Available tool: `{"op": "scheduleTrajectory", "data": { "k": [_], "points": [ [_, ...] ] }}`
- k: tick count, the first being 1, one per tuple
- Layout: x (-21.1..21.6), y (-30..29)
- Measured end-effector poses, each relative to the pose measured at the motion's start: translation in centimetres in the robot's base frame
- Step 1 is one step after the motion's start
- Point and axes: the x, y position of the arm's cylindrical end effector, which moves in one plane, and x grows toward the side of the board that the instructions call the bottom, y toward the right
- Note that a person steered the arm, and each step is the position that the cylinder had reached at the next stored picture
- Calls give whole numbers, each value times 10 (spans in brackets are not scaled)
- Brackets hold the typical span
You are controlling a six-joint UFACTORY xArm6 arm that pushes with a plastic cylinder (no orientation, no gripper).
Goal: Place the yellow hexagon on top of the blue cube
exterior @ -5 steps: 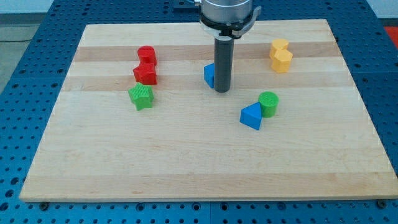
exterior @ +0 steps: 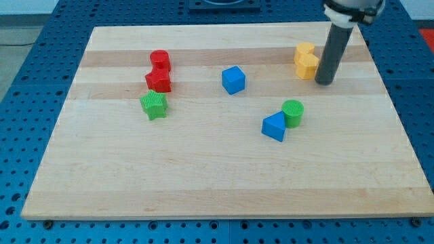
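Observation:
The blue cube [exterior: 233, 79] sits near the middle of the wooden board, toward the view's top. Two yellow blocks stand touching at the upper right: the lower one looks like the yellow hexagon [exterior: 308, 66], the other yellow block [exterior: 304, 51] sits just above it. My tip [exterior: 324, 82] rests on the board just right of the yellow hexagon and slightly below it, very close to its right side. The blue cube lies far to the left of my tip.
Two red blocks [exterior: 159, 59] [exterior: 159, 81] stand at the upper left with a green star-like block [exterior: 154, 105] below them. A green cylinder [exterior: 293, 112] touches a blue triangular block [exterior: 274, 127] at the lower right of centre. The board's right edge [exterior: 386, 88] is near my tip.
My tip has moved from beside the blue cube's right side to the view's right, now just right of the yellow hexagon. The blue cube is now fully in view. No block has moved.

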Motion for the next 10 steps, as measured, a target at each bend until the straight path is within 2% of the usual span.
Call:
{"op": "scheduleTrajectory", "data": {
  "k": [1,2,3,4,7,10],
  "points": [
    [-44,-6],
    [-48,-12],
    [-47,34],
    [-30,30],
    [-18,-62],
    [-18,-91]
  ]
}}
